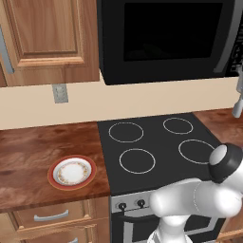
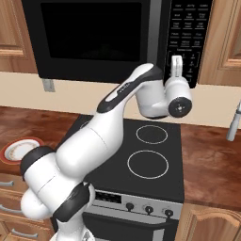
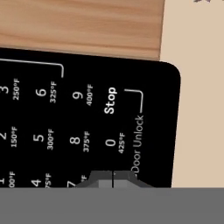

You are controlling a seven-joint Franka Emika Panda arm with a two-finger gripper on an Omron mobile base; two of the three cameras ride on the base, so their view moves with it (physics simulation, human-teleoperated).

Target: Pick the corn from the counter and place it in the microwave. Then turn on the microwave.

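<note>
Left to right: plate (image 1: 72, 172) sits bare on the table (image 1: 28, 147), stovetop (image 1: 156, 142) beside it, and above them the microwave (image 1: 166, 38), door closed, window too dark to tell whether the corn lies inside. The hand (image 3: 113, 178), fingers pressed together, points straight at the button panel (image 2: 188, 33) on the microwave's right side. In the hand view its tips sit just below the "0" key, "Stop" beyond that, so the next press likely needs a small shift across the keypad.
</note>
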